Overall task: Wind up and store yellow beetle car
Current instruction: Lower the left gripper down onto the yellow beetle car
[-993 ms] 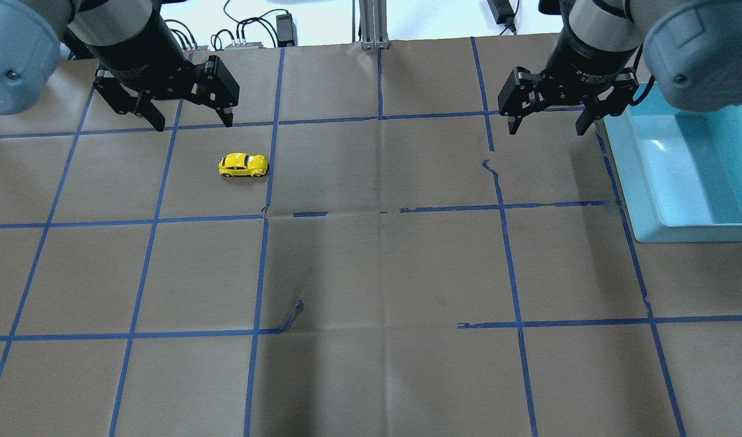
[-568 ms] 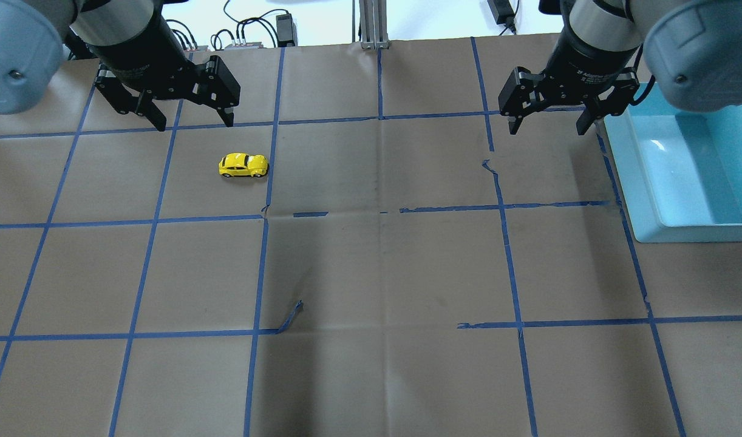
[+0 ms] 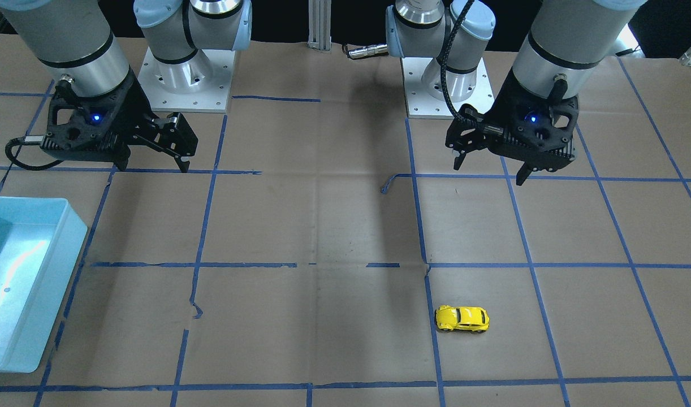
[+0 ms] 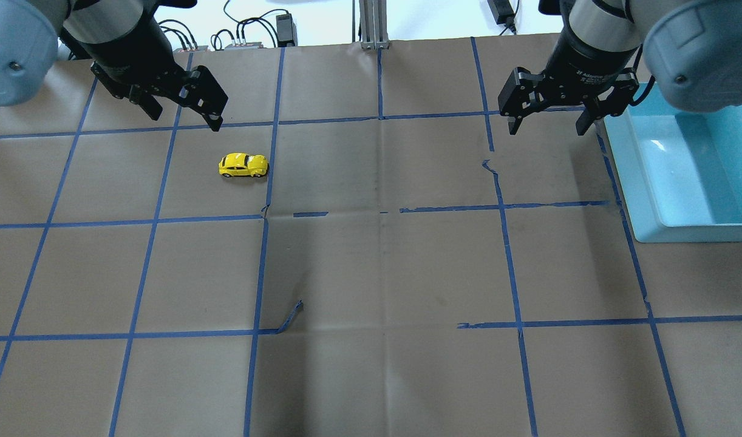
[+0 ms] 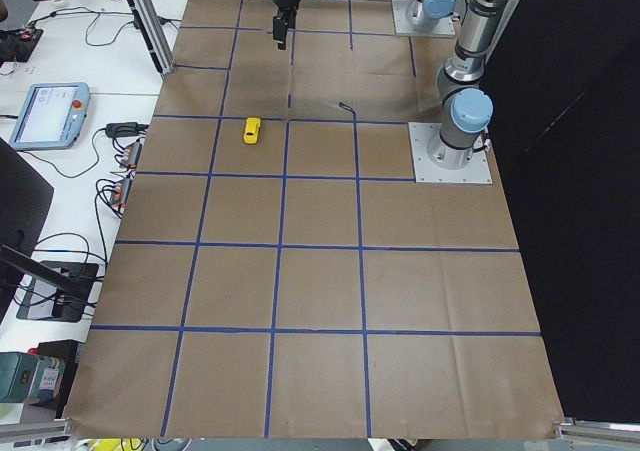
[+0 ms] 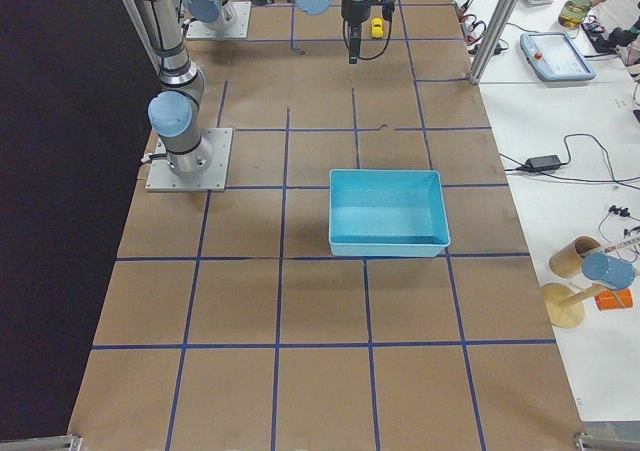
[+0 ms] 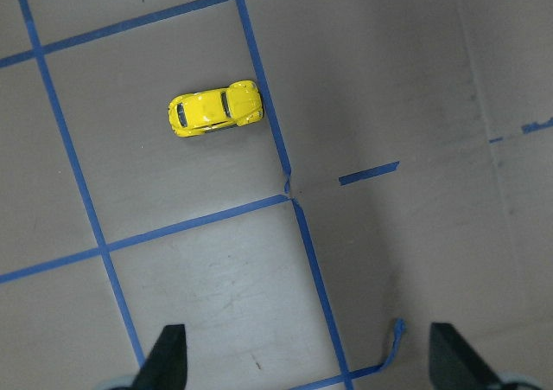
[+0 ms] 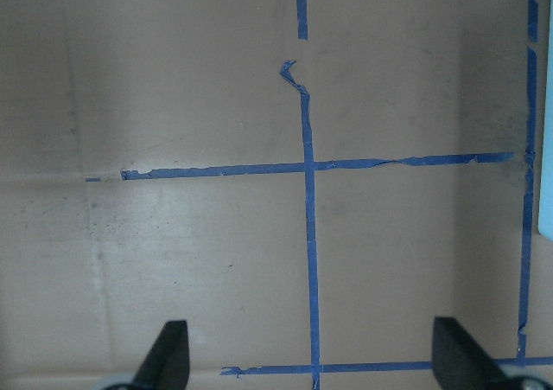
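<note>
The yellow beetle car (image 4: 243,165) stands on its wheels on the brown paper, beside a blue tape line; it also shows in the front view (image 3: 462,319), the left wrist view (image 7: 215,109) and the exterior left view (image 5: 252,130). My left gripper (image 4: 183,115) hangs open and empty above the table, on my side of the car (image 3: 488,169). My right gripper (image 4: 548,126) is open and empty at the far right, beside the blue bin (image 4: 687,176).
The light-blue bin also shows in the front view (image 3: 23,294) and the exterior right view (image 6: 387,212). Blue tape lines grid the brown paper, with loose curled tape ends (image 4: 291,318). Cables and power bricks lie beyond the table's far edge (image 4: 255,33).
My left gripper has turned about its wrist and shifted slightly left and toward the car. The car and my right arm have not moved.
</note>
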Tool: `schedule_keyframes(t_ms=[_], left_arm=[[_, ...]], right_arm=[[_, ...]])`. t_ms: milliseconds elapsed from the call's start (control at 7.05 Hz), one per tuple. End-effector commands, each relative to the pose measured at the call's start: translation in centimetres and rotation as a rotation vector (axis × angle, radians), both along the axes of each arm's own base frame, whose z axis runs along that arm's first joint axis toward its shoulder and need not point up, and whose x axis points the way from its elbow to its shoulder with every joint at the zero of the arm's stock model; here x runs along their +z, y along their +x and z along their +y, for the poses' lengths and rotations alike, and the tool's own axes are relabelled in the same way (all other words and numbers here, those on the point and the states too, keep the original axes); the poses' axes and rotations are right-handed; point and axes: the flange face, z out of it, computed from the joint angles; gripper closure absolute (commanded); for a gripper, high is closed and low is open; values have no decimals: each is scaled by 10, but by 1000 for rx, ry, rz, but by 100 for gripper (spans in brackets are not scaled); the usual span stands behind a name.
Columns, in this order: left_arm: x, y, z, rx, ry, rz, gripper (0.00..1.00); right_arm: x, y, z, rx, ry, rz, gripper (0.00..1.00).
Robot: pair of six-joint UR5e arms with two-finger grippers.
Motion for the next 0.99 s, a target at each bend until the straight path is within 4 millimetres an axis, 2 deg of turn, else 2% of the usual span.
schedule_keyframes(t_ms=[0,426,851], left_arm=[[-39,17,-33,-336,14,-11,5],[-135,24,-91,-676,58,-5,6],[-207,27,-119,-1053,23,-35,5]], right_arm=[[0,0,0,0,0,0,0],[-1,-1,0,-2,3,1,0],[1,-1,0,-2,-1,3,0]])
